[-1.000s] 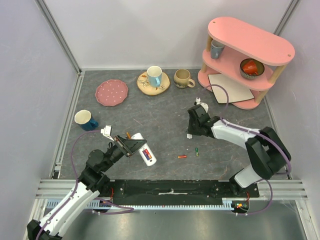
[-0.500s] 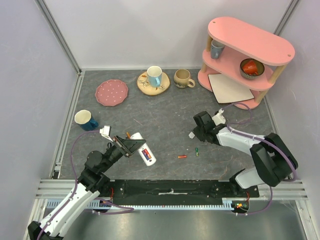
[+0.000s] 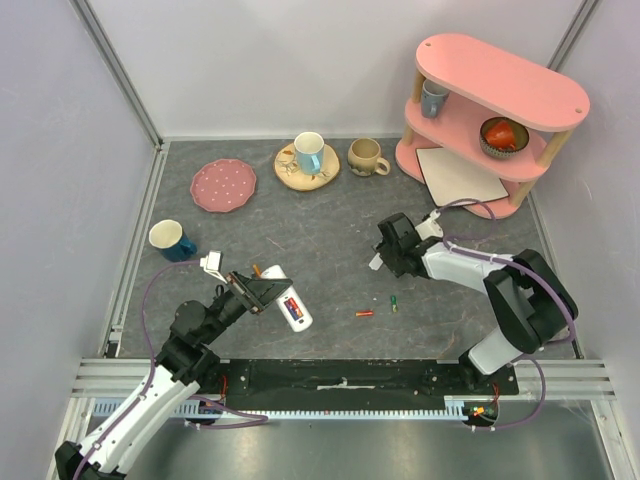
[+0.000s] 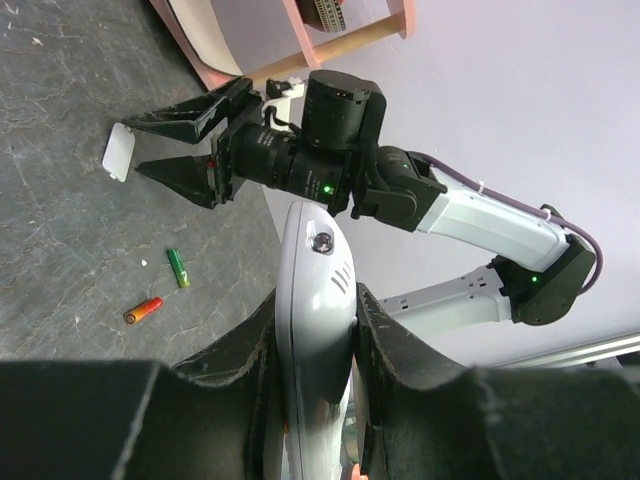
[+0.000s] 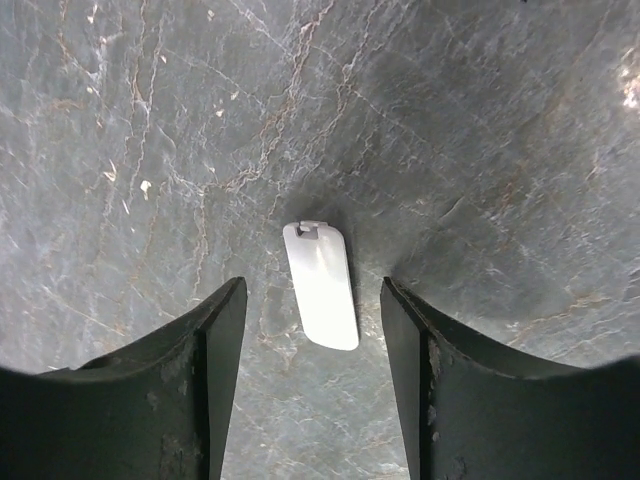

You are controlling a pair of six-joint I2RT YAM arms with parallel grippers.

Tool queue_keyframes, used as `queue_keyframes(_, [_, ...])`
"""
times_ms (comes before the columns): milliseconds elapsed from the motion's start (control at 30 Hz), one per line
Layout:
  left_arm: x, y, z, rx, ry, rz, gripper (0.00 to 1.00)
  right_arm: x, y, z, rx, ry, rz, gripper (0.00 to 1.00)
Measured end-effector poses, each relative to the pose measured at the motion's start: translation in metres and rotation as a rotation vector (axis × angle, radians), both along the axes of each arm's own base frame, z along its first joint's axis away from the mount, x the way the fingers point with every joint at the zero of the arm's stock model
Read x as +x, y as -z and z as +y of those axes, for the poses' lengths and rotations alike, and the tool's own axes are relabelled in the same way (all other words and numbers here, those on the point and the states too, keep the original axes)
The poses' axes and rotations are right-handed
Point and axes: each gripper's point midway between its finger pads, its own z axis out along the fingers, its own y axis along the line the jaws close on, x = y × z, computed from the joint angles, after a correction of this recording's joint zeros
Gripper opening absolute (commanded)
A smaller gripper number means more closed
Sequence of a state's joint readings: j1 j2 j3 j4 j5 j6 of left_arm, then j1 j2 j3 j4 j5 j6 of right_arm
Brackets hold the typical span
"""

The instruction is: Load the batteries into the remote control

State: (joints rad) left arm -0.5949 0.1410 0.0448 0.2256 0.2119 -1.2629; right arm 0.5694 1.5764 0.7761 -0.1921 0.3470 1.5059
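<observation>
Loose batteries (image 4: pixel 143 310) — left wrist; white cover (image 5: pixel 320 285) tab — right wrist

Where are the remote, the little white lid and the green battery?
remote control (image 4: pixel 315 300): left wrist view, white body.
white lid (image 5: pixel 322 285): right wrist view, its centre.
green battery (image 4: pixel 177 267): left wrist view, its middle.

The remote control (image 4: pixel 315 320) showed smooth, glossy white plastic; the table (image 5: pixel 150 100) looked matt grey, veined like stone; the small cover (image 5: pixel 322 287) was smooth white plastic; the batteries (image 4: pixel 144 311) had smooth coloured wraps.
</observation>
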Motion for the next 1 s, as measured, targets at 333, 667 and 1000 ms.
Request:
queue_keyframes(333, [0.002, 0.004, -0.001, 0.011, 0.0, 0.016, 0.02, -0.006, -0.026, -0.009, -0.295, -0.43, -0.026, 0.0])
queue_keyframes(667, [0.004, 0.012, -0.002, 0.031, -0.002, 0.044, 0.02, -0.043, 0.011, -0.038, -0.484, -0.714, 0.031, 0.0])
queue_keyframes(1000, [0.005, 0.018, -0.002, 0.047, -0.006, 0.057, 0.02, -0.018, 0.012, -0.004, -0.422, -0.794, -0.075, 0.0])
